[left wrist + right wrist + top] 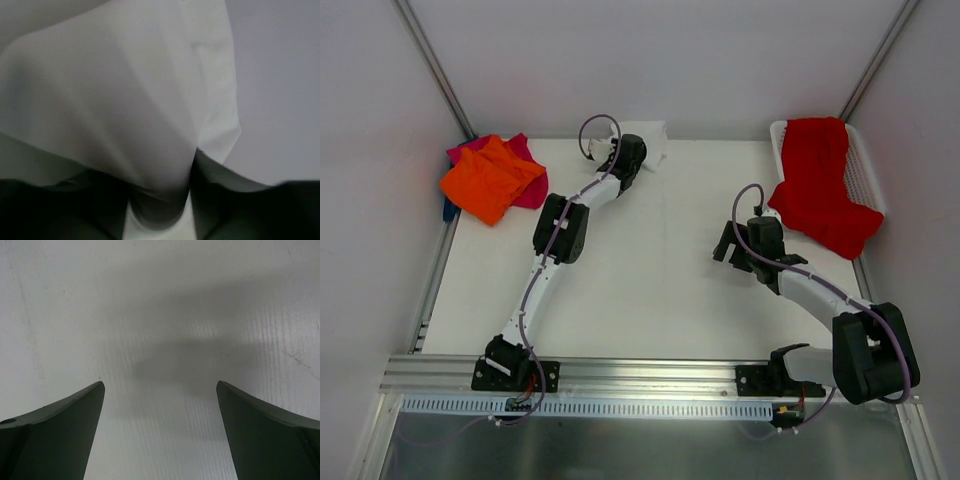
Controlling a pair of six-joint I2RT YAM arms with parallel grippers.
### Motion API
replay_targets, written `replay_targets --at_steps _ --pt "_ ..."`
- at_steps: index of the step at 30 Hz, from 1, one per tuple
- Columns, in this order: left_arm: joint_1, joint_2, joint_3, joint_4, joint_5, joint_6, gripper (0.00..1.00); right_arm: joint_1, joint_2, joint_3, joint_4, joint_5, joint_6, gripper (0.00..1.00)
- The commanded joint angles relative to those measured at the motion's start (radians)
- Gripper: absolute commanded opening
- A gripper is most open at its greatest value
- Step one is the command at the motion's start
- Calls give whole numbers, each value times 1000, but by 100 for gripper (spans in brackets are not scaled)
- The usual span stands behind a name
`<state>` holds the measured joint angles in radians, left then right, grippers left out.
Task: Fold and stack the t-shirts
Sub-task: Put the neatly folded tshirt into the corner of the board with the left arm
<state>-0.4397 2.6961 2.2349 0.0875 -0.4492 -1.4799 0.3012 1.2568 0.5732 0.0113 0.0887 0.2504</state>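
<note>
A white t-shirt (pixel 648 138) lies bunched at the far middle of the table. My left gripper (pixel 626 152) is on its near edge, closing on a fold of it. In the left wrist view the white cloth (pixel 125 100) fills the left and middle of the frame and runs down between the dark fingers of the left gripper (pixel 160 197). An orange t-shirt (pixel 488 180) lies on a magenta-pink one (pixel 528 160) at the far left, with a blue edge (pixel 448 210) beneath. A red t-shirt (pixel 820 185) hangs over the basket. My right gripper (pixel 728 245) (pixel 160 385) is open and empty over bare table.
A white plastic mesh basket (pixel 866 172) stands at the far right under the red shirt. Grey walls with metal posts close in the back and sides. An aluminium rail (pixel 640 372) with both arm bases runs along the near edge.
</note>
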Motion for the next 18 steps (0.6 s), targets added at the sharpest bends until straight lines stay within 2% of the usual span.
replay_targets --at_steps 1,2,3,4,7,12,16,18 --pt "42 69 101 -49 10 39 34 -8 19 47 13 -17 -8 99" --pt "61 79 112 -49 21 44 25 -8 24 47 13 -17 -8 99" --pt "68 88 123 -51 36 46 8 -10 29 45 13 -18 -7 100" --pt "76 108 147 -48 41 50 1 -10 32 44 16 -20 -7 99" --pt "110 134 196 -37 78 90 0 -10 42 48 21 -32 1 99" --pt "173 81 166 41 225 236 0 -11 62 54 49 -60 24 99" --pt "223 -39 111 41 424 422 0 -10 67 53 94 -120 56 99" --pt "257 -125 51 22 473 487 0 -8 62 50 105 -141 73 99"
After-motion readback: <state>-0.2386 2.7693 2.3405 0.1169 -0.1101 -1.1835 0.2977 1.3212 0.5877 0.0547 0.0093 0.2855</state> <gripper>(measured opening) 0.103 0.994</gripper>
